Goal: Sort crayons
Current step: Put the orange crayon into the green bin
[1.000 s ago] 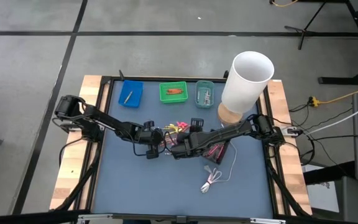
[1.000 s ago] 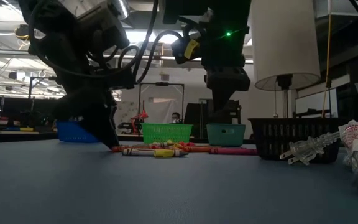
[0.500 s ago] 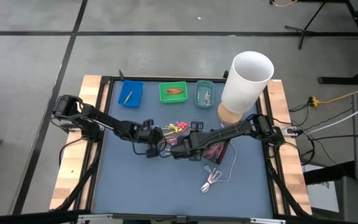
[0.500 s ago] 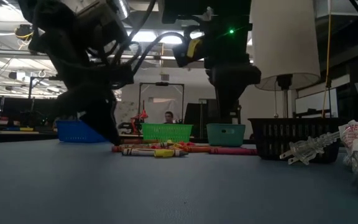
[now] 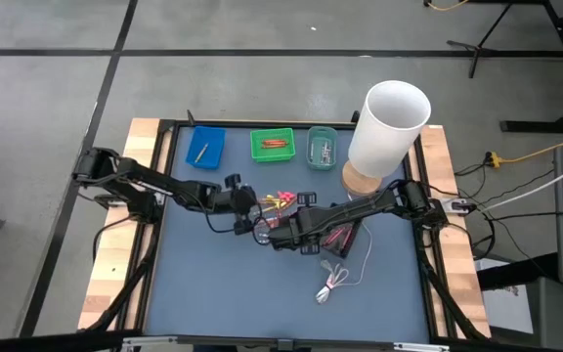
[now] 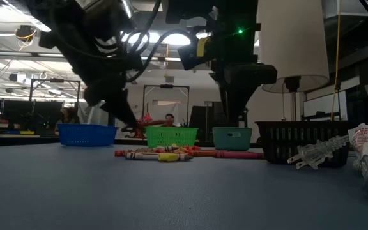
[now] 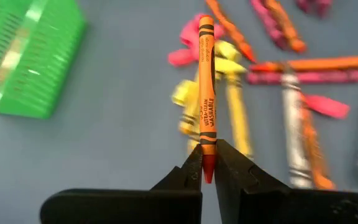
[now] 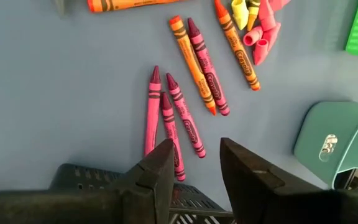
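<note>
My left gripper [image 7: 209, 174] hangs above the table near the crayon pile [image 5: 281, 201] and is shut on an orange crayon [image 7: 206, 81]. In the low view the left gripper [image 6: 131, 121] is well clear of the crayons lying on the table [image 6: 171, 154]. My right gripper [image 8: 194, 162] stands open above several pink and orange crayons [image 8: 182, 115] that lie flat on the blue-grey mat, touching none. In the high view it sits right of the left one [image 5: 280, 235]. My left gripper pinches the orange crayon by its pointed end [image 7: 207, 155] between the two fingertips. The rest of the crayon sticks out forward past the fingers, at an angle to them. The crayon is lifted clear of the table and is about level.
At the far edge stand a blue tray [image 5: 204, 145], a green tray [image 5: 273, 144] and a teal tray [image 5: 323, 147]. A tall white cylinder [image 5: 389, 127] stands far right. A black basket [image 5: 342, 238] and a coiled white cable [image 5: 334, 284] lie right of the crayons.
My left gripper has risen from the table beside the crayon pile, moving a little toward the far edge and tipping less steeply. My right gripper has rolled a little about its wrist without shifting place.
</note>
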Available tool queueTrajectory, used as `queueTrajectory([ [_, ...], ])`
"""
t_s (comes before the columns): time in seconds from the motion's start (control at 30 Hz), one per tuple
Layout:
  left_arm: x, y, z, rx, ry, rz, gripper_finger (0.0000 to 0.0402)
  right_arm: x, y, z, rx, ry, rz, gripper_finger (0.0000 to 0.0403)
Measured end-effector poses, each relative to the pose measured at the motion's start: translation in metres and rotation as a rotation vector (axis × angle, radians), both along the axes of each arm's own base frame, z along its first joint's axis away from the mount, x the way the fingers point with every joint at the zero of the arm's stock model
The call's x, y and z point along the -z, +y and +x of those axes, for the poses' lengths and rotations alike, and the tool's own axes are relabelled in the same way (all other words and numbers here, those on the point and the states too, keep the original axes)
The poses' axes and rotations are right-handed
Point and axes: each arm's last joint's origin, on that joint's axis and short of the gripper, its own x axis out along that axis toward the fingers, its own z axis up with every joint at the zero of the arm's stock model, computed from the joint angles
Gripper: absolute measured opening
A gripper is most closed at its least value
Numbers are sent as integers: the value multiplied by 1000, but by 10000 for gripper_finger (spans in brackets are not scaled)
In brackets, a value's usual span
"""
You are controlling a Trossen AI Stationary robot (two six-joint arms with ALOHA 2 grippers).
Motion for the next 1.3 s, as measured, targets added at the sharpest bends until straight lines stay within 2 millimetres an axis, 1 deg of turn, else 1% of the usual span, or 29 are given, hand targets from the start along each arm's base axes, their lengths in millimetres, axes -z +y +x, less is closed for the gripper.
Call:
queueTrajectory([
  [0.27, -12, 39, 8, -50, -111, 102, 6, 0, 1, 3, 0, -34, 8, 129],
  [0.4, -20, 59, 11, -54, -163, 187, 6, 0, 1, 5, -4, -53, 13, 129],
  [0.53, -25, 77, 10, -63, -181, 264, 6, 0, 1, 6, -28, -46, 13, 129],
  [0.7, -28, 99, 4, -102, -166, 321, 6, 0, 1, 6, -34, -44, 13, 129],
  [0.93, -27, 129, -6, -131, -187, 286, 6, 0, 2, 7, -128, -23, 13, 129],
  [1.03, -25, 138, -9, -136, -194, 265, 6, 0, 2, 7, -171, -5, 11, 129],
  [1.17, -24, 146, -12, -107, -213, 223, 10, 0, 1, 8, -199, 7, 9, 129],
  [1.3, -24, 148, -14, -97, -227, 204, 27, 0, -5, 9, -201, 14, 8, 129],
])
